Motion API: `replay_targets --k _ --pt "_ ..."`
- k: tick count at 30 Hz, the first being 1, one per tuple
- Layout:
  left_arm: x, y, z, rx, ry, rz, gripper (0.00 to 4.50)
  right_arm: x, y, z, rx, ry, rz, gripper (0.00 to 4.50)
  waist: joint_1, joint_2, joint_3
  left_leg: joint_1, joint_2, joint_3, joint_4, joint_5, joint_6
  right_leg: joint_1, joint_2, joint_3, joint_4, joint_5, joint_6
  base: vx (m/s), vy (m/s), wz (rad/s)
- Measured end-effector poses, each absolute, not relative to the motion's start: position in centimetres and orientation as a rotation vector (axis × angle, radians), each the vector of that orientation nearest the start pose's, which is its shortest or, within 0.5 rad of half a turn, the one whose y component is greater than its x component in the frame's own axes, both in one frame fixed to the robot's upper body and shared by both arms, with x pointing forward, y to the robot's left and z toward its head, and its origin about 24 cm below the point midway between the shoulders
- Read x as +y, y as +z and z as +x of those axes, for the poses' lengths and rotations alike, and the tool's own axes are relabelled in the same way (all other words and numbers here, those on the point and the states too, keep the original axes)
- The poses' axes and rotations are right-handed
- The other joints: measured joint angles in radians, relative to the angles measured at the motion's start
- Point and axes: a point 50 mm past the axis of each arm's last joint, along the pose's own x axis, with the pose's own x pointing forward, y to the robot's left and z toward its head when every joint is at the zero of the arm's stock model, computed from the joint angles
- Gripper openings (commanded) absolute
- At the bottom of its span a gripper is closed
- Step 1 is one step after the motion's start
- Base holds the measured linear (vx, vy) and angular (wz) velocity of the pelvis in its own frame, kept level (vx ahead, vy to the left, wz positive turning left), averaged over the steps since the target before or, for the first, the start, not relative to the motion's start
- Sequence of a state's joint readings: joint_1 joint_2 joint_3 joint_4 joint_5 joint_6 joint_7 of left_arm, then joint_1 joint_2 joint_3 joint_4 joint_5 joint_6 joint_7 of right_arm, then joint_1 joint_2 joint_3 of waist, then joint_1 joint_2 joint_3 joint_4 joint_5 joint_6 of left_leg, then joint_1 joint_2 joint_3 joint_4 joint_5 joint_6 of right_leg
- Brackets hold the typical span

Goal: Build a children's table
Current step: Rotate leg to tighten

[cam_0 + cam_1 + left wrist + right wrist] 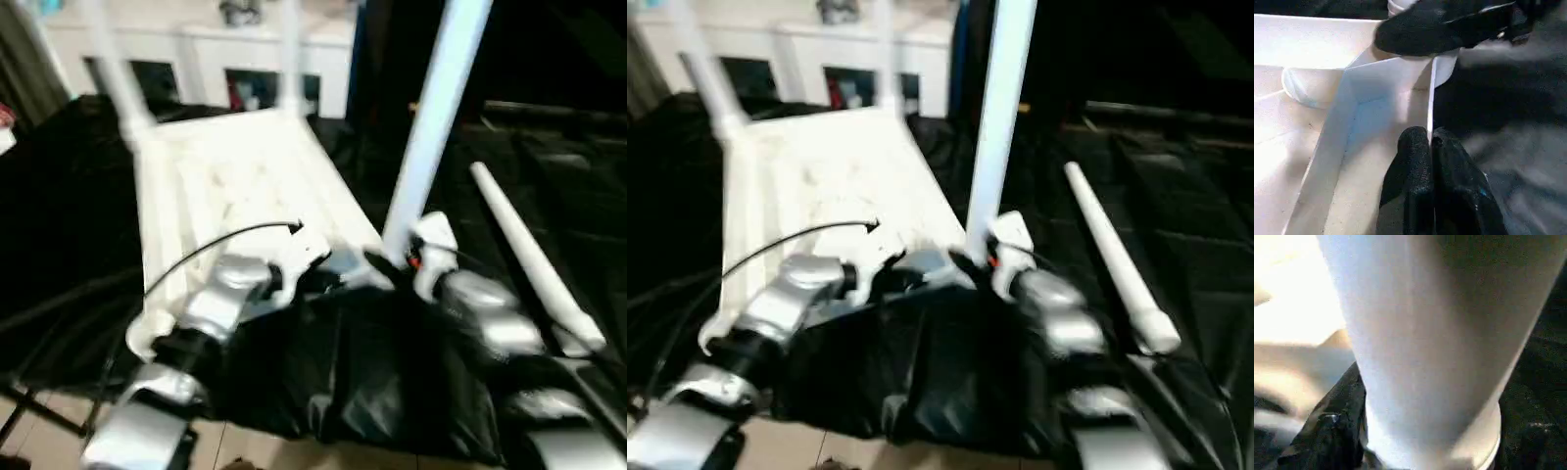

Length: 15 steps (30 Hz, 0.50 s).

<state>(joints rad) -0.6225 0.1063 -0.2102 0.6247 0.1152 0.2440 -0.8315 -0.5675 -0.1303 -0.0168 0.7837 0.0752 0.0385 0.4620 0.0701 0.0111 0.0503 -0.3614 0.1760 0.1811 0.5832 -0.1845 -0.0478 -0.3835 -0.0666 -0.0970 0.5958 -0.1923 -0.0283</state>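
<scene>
At the near right corner of the upturned table top (235, 186), the right tool (397, 262) clasps a leg (431, 117); the left tool (1430, 161) pinches the rim; a tilted leg could jam its socket

Head pair looks forward and down from above the forearms, a small sideways offset between them — both catch the upturned table top (245, 186), the upright leg (431, 127) at its near corner, and the loose leg (1117, 259) lying on the black cover (372, 372) to the right. Left wrist camera sits very close, looking along its pinched fingers (1415, 166) at the top's thin edge rib near that same corner. Right wrist camera is nearer still — almost against the upright leg's base, the spot both head views share.
</scene>
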Motion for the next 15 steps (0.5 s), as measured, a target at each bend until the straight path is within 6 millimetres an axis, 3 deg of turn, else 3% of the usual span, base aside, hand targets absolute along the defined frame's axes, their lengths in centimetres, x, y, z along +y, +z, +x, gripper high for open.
replay_targets --k 2,4,7,8,15 --pt "6.6 4.4 33.0 0.404 -1.012 0.280 0.00 -13.2 2.6 34.5 0.275 0.445 -0.015 2.73 0.000 0.000 0.000 0.000 0.000 0.000 -0.001 0.000 0.000 0.000 0.000 0.000 0.000 0.001 -0.001 0.000 0.000 0.00" --pt "6.2 4.5 33.0 0.402 -0.997 0.285 0.00 -13.3 2.6 34.7 0.266 0.425 -0.007 3.43 0.003 -0.002 0.000 0.000 0.000 0.000 -0.002 0.000 0.000 0.000 0.000 0.000 0.000 0.002 -0.004 0.000 0.000 0.00" --pt "5.8 4.7 33.0 0.399 -0.987 0.284 0.00 -13.2 2.6 34.8 0.253 0.414 0.005 3.49 0.008 -0.003 0.000 -0.002 0.000 0.000 -0.003 0.000 0.001 -0.001 0.000 0.000 0.000 0.001 -0.003 0.000 0.000 0.00" --pt "5.7 4.7 32.9 0.401 -0.988 0.283 0.00 -13.2 2.6 34.8 0.252 0.412 0.007 3.78 0.008 -0.003 0.000 -0.003 0.000 0.000 -0.003 0.000 0.002 -0.001 0.000 0.000 -0.001 0.001 -0.003 0.000 0.000 0.00" --pt "5.4 4.7 32.7 0.391 -0.974 0.295 0.00 -13.2 2.6 34.5 0.226 0.411 -0.003 3.98 0.012 -0.004 0.000 -0.003 0.000 0.001 -0.002 -0.001 0.001 -0.001 0.000 0.000 -0.001 0.001 -0.003 0.000 0.000 0.00"
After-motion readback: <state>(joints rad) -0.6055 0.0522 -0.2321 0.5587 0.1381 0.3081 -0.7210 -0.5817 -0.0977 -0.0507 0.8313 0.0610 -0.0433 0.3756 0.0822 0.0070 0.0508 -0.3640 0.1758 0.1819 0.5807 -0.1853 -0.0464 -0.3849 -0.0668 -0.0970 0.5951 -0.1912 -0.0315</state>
